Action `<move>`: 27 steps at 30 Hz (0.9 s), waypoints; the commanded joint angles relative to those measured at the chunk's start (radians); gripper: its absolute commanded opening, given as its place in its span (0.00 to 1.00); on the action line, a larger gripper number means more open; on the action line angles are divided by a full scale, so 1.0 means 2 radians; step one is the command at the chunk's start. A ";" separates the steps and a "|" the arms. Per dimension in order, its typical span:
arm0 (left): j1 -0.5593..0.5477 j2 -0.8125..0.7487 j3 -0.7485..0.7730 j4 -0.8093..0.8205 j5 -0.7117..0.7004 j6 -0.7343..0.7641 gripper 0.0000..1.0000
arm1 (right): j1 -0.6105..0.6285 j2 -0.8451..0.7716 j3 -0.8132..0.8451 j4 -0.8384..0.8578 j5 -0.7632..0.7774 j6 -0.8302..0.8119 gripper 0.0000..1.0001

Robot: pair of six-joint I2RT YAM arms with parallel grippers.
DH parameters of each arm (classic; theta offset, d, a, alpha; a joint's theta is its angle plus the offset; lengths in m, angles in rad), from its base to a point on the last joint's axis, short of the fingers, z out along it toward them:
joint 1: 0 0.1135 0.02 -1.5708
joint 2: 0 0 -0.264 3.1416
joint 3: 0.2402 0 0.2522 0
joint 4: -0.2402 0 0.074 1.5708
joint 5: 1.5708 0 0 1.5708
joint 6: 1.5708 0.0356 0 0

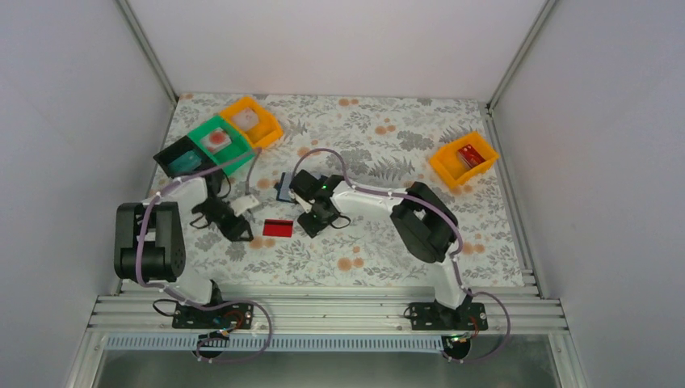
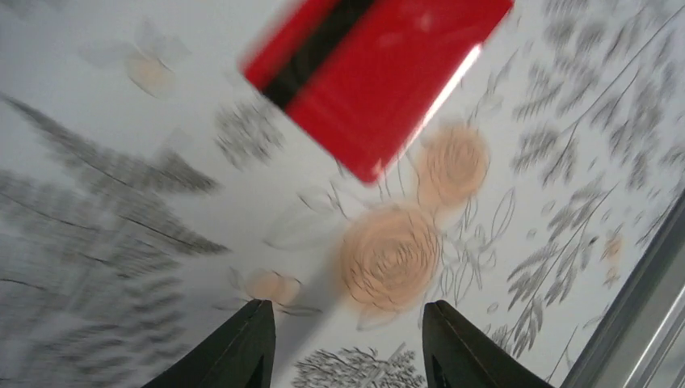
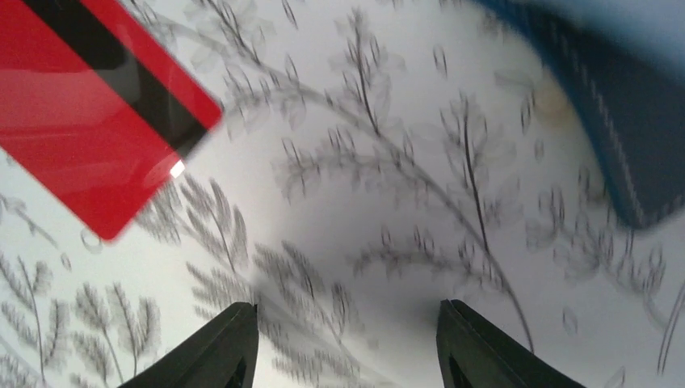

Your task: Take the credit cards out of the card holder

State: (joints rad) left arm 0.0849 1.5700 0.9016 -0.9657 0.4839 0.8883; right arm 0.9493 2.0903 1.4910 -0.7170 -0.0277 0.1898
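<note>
A red credit card [image 1: 278,228] with a black stripe lies flat on the flowered table, between my two grippers. It shows at the top of the left wrist view [image 2: 376,77] and at the upper left of the right wrist view [image 3: 89,121]. The navy card holder [image 1: 284,187] lies just behind it, partly hidden by the right arm, and its edge shows in the right wrist view [image 3: 622,105]. My left gripper [image 1: 241,229] [image 2: 347,323] hovers left of the card, open and empty. My right gripper [image 1: 311,225] [image 3: 347,331] hovers right of the card, also open and empty.
Black [image 1: 184,158], green [image 1: 230,145] and orange [image 1: 262,129] bins stand in a row at the back left, with a pale, red-blotched card in the green one. Another orange bin [image 1: 452,166] holding something red sits at the right. A small white piece [image 1: 246,202] is part of the left gripper.
</note>
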 commanded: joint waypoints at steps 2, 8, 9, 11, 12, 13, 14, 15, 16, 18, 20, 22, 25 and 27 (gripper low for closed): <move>-0.028 -0.014 -0.044 0.074 -0.116 0.027 0.43 | -0.018 -0.035 -0.032 -0.021 -0.064 0.058 0.60; -0.081 -0.009 -0.080 0.140 -0.126 0.007 0.41 | -0.063 -0.097 -0.046 0.012 -0.077 0.107 0.62; -0.089 -0.006 -0.084 0.156 -0.135 0.003 0.40 | -0.077 -0.111 -0.053 0.015 -0.074 0.114 0.62; -0.100 0.007 -0.082 0.178 -0.143 -0.005 0.36 | -0.095 -0.138 -0.065 0.020 -0.064 0.123 0.62; -0.106 0.015 -0.077 0.179 -0.141 -0.007 0.35 | -0.101 -0.151 -0.070 0.022 -0.058 0.126 0.62; -0.114 0.023 -0.072 0.173 -0.138 -0.007 0.35 | -0.108 -0.164 -0.073 0.022 -0.051 0.130 0.62; -0.126 0.030 -0.070 0.167 -0.137 -0.007 0.34 | -0.113 -0.177 -0.077 0.021 -0.043 0.133 0.62; -0.138 0.035 -0.072 0.164 -0.133 -0.004 0.34 | -0.117 -0.190 -0.078 0.019 -0.034 0.137 0.63; -0.156 0.039 -0.077 0.164 -0.128 0.000 0.34 | -0.121 -0.202 -0.083 0.019 -0.026 0.140 0.63; -0.201 0.054 -0.083 0.163 -0.098 0.005 0.34 | -0.130 -0.228 -0.089 0.018 -0.013 0.143 0.63; -0.249 0.074 -0.080 0.178 -0.077 0.004 0.34 | -0.139 -0.244 -0.091 0.013 -0.002 0.144 0.63; -0.294 0.103 -0.057 0.179 -0.079 0.000 0.32 | -0.147 -0.257 -0.090 0.006 0.002 0.144 0.63; -0.340 0.138 0.011 0.174 -0.048 -0.009 0.29 | -0.158 -0.279 -0.087 -0.002 0.003 0.146 0.64; -0.374 0.160 0.061 0.160 -0.032 -0.015 0.29 | -0.163 -0.297 -0.086 -0.010 0.005 0.146 0.66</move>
State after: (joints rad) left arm -0.5491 1.7390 0.9565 -0.5739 0.3359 0.8780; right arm 0.6483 1.5616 1.3235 -0.6998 -0.0547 0.4637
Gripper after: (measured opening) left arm 0.293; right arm 0.650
